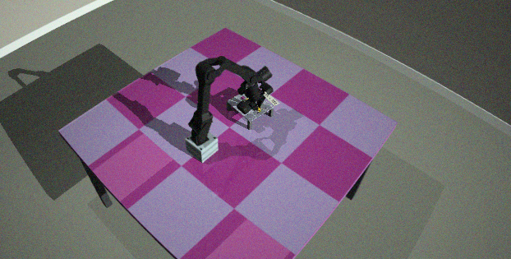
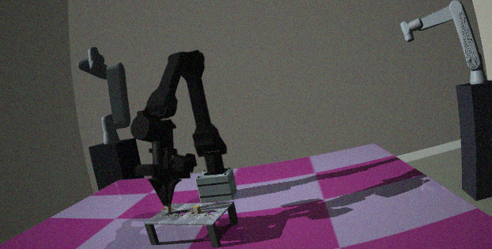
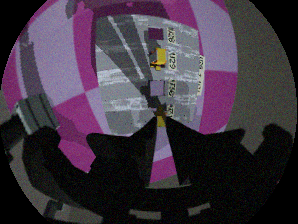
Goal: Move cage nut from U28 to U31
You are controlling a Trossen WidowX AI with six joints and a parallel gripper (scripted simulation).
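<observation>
Wrist view: nut point(image 3: 160, 119) in gripper point(image 3: 161, 119) at U31

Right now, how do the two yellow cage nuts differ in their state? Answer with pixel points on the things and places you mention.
The held nut point(image 2: 168, 209) point(image 3: 161, 119) is between the gripper's fingertips, at the U31 end; the other nut point(image 2: 196, 209) point(image 3: 159, 58) sits at U29, untouched. The held nut is partly hidden, the other more exposed. Both are yellow.

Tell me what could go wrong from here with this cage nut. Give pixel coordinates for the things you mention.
The gripper point(image 1: 259, 108) point(image 2: 168, 207) point(image 3: 161, 119) is shut on the cage nut point(image 3: 161, 120) at the U31 end, with its seating hidden: it might be only half clipped, and letting go could leave it tilted. The other nut point(image 2: 196, 209) point(image 3: 159, 57), at U29, could get knocked if the fingers withdraw sideways.
</observation>
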